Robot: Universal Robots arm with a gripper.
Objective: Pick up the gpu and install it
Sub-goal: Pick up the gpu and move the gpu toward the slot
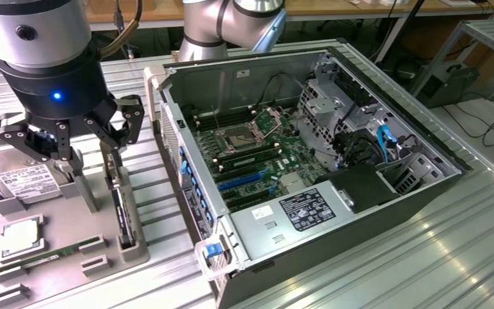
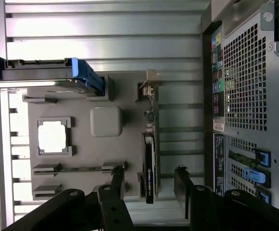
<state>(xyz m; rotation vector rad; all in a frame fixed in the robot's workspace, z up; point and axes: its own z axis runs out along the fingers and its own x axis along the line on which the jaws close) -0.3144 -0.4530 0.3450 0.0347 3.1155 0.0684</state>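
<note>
The exterior camera is high up and looks down at a slant from a middle distance. It takes in the whole open computer case (image 1: pixel 229 84) on the slatted table (image 1: pixel 453 244), with the grey tray (image 1: pixel 67 225) at the exterior view's left. The wrist camera sits on the arm above this tray (image 2: pixel 82 154) and faces straight down, much nearer, past the gripper (image 2: pixel 149 180). Both views share the tray and the rear wall of the case (image 2: pixel 247 82) just beside it.
</note>
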